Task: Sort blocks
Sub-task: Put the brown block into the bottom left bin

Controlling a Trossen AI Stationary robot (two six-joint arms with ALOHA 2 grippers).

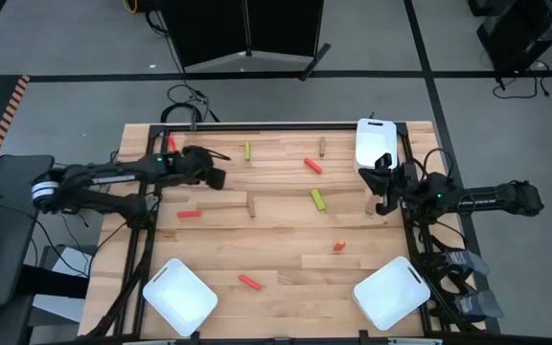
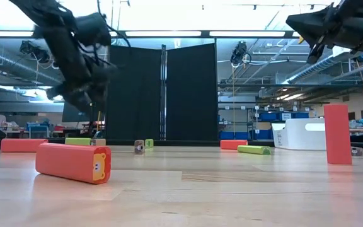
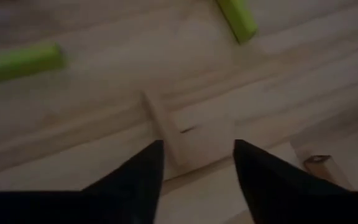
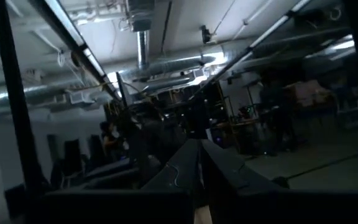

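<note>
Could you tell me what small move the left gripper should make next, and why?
Probably lower straight down. In the left wrist view the left gripper is open above a plain brown wooden block lying on the wooden table, roughly between its fingers but not touching. The right gripper waits near the table's right edge, shut.

Left gripper [image 1: 217,179] low over table, jaws parted. Right gripper [image 1: 383,204] raised at right edge, jaws closed.
</note>
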